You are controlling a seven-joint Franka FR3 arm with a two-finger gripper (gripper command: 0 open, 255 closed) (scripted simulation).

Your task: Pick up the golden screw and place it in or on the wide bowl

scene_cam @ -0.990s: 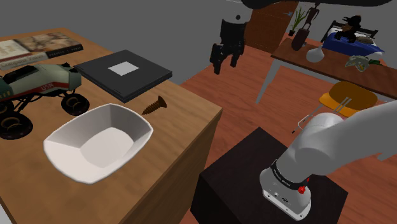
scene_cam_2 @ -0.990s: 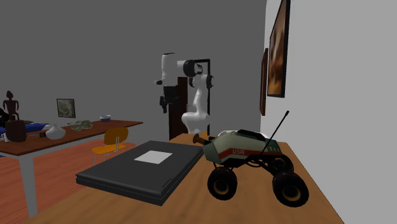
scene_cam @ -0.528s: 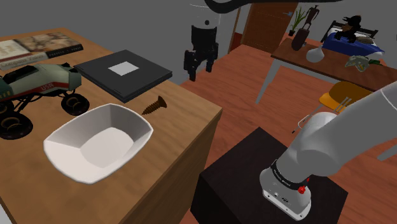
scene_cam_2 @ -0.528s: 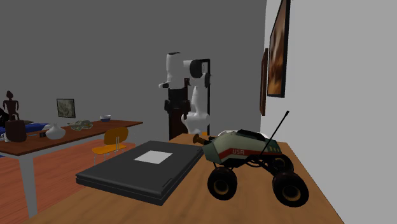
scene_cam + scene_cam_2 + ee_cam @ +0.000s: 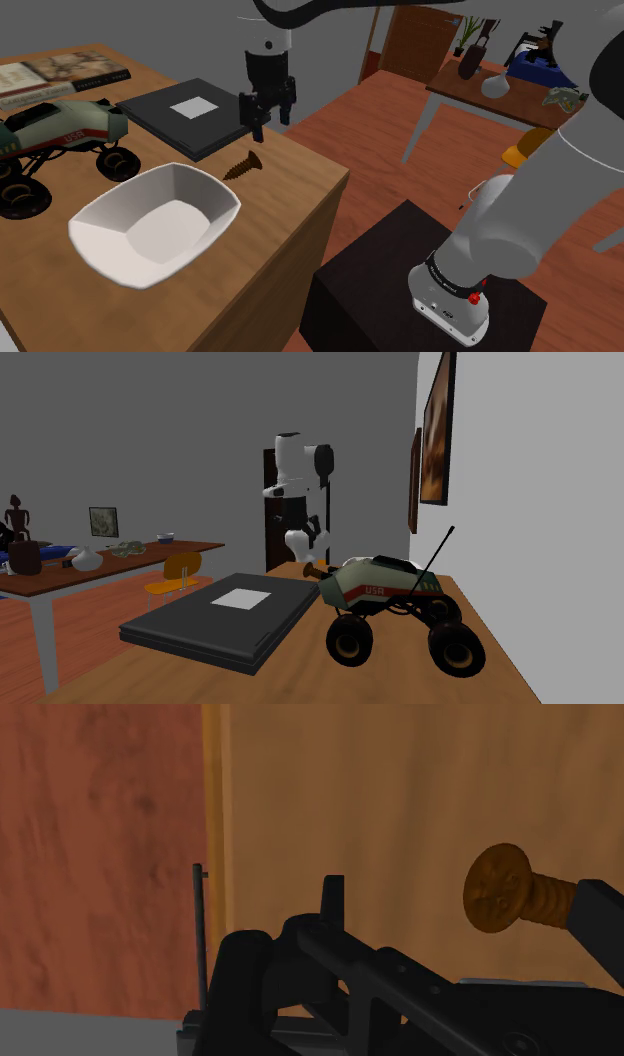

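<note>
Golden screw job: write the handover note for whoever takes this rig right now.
Gripper: open, empty, hovering above the table close to the screw.
Screw: lying on its side on the wooden table, between the flat black box and the white bowl.
Done: nothing grasped yet; the bowl is empty.
Left: lower onto the screw, grip it, lift it, and set it in the bowl.

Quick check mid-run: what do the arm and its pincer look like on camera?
The arm is white with smooth rounded links and dark joint bands; a small red button sits near its base. The pincer is all black with two fingers.
</note>
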